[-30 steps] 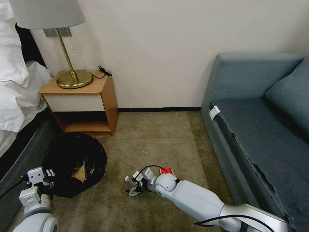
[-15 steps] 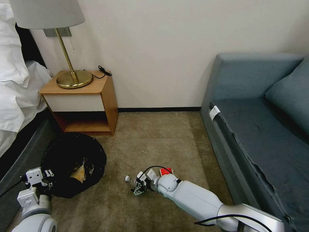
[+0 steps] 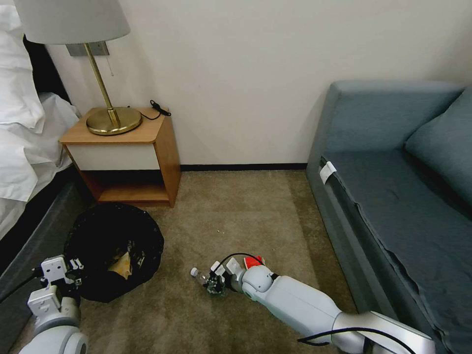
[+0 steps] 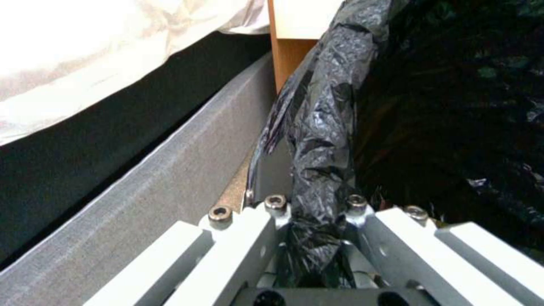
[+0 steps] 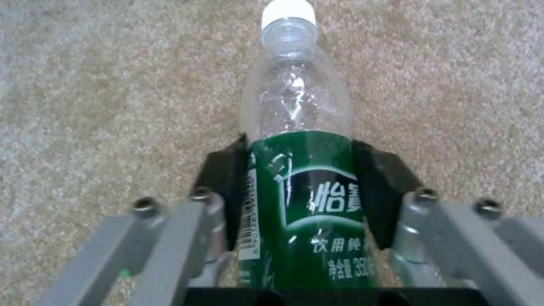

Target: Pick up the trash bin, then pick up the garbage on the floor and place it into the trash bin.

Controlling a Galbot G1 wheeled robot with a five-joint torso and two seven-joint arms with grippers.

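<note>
The right gripper (image 3: 215, 285) is low over the carpet (image 3: 236, 216), its black pads (image 5: 224, 187) closed against both sides of the clear plastic bottle (image 5: 300, 187) at the green label, with the white cap pointing away from the wrist. In the head view the bottle (image 3: 200, 276) lies out on the open carpet, well clear of the walls, cap toward the trash bin (image 3: 113, 248). Just behind the right wrist a red snack packet (image 3: 251, 260) shows on the carpet, partly hidden by the arm and its black cable.

The left gripper (image 3: 66, 273) sits at the near rim of the trash bin, and the wrist view shows its fingers (image 4: 244, 242) clamped on a fold of the crinkly black bag (image 4: 323, 140) that lines the bin. Inside the bin a tan-brown scrap (image 3: 121, 265) rests against the liner.

The bin is hemmed in — the grey bed base (image 4: 170, 170) runs close along its outer side, with white bedding (image 3: 24, 137) hanging above, and the wooden nightstand (image 3: 130, 157) with its brass lamp (image 3: 105, 118) stands just beyond it against the wall. A blue-grey sofa (image 3: 393, 187) lines the far right side of the carpet, well apart from the bottle. Between bottle and bin lies bare carpet.
</note>
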